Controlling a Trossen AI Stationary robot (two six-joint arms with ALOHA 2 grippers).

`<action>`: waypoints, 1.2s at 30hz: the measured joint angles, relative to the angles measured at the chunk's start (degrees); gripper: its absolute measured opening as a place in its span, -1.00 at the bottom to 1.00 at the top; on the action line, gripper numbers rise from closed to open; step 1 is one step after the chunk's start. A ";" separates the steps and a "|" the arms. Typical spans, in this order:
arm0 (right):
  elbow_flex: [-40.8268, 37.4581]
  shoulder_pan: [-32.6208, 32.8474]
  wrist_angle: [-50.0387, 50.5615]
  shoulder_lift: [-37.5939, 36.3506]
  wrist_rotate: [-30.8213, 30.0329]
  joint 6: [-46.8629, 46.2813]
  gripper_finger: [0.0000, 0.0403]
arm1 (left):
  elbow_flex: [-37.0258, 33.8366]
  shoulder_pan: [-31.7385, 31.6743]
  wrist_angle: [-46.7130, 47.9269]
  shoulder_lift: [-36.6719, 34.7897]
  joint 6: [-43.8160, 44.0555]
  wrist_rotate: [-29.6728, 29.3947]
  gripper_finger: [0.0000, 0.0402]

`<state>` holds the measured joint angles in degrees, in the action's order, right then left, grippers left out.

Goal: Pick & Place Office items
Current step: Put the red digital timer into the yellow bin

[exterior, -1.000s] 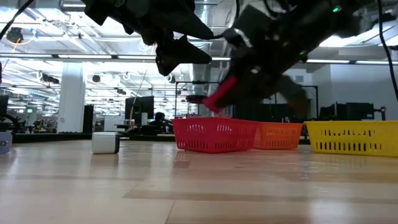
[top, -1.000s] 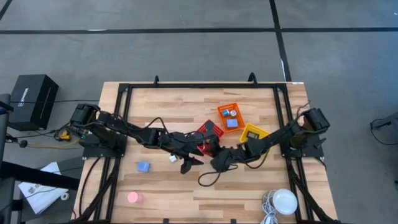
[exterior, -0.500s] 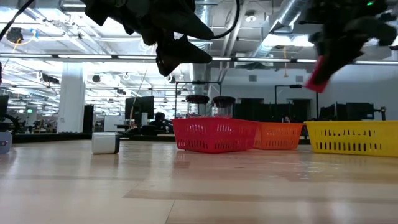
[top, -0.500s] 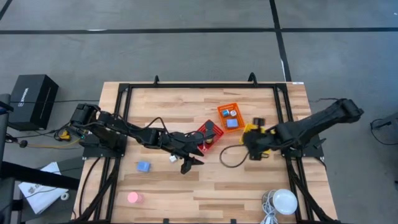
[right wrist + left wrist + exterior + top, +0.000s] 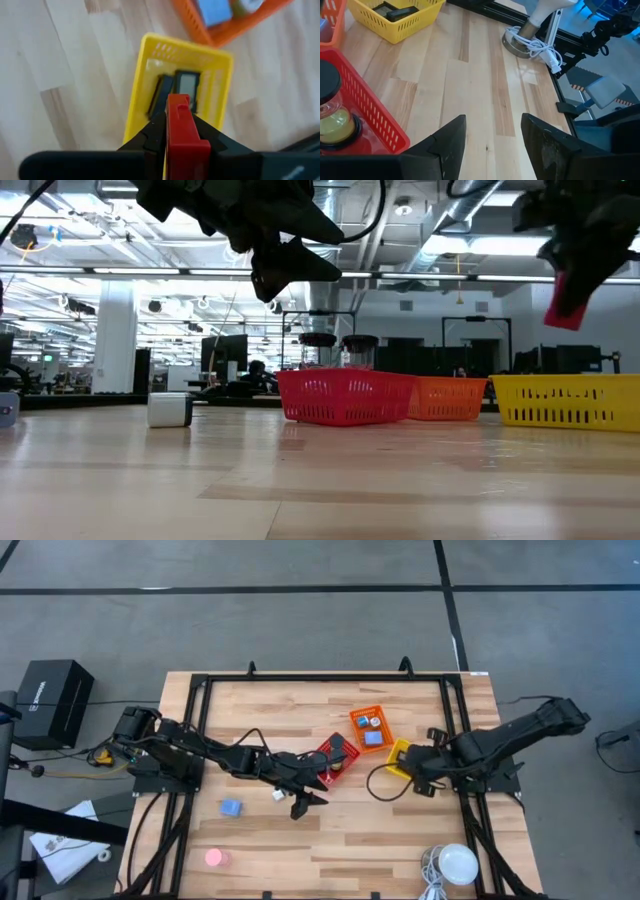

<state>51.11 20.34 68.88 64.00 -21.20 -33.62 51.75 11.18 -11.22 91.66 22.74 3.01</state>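
The right gripper (image 5: 176,131) is squeezed tight on a flat red-framed piece (image 5: 183,131). It holds the piece up in the air over the yellow mesh basket (image 5: 145,75), which sits near the right side of the wooden table (image 5: 300,710). Two black rectangles (image 5: 175,92) lie side by side inside that basket.

The left gripper (image 5: 492,142) hangs above the middle of the table, just beside the red mesh basket (image 5: 367,112). Its fingers are spread apart and hold nothing. A jar with a black lid (image 5: 332,117) stands in the red basket.

The orange mesh basket (image 5: 369,727) sits between the red one and the yellow one, a bit farther back. It has a blue block (image 5: 372,738) in it.

A light blue block (image 5: 231,808) lies on the table near the left arm. A small white block (image 5: 279,795) lies close under the left arm. A pink disc (image 5: 214,858) lies near the front left edge. A large white round lamp (image 5: 459,864) stands at the front right corner.
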 joint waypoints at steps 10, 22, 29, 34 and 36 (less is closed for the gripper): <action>0.00 -2.35 0.33 11.65 2.18 -0.94 -0.72 | 0.00 0.09 -0.07 0.00 0.04 0.00 -0.07; 0.00 -6.14 7.20 25.27 4.71 -3.91 -0.71 | 0.00 0.09 -0.13 0.00 0.20 0.00 -0.06; 0.00 -6.65 7.23 29.31 4.69 -1.67 -0.53 | 0.00 0.09 -0.24 0.00 0.20 0.01 -0.08; 0.00 -6.65 7.28 30.11 4.46 -0.42 -0.30 | 0.00 0.09 -0.24 0.00 0.21 0.02 -0.08; 0.00 -6.65 7.49 29.97 4.48 -0.42 -0.21 | 0.00 0.09 -0.24 0.00 0.21 0.00 -0.08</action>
<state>51.11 13.69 76.37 93.97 -16.72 -34.04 51.75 11.27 -11.46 91.66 22.96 3.01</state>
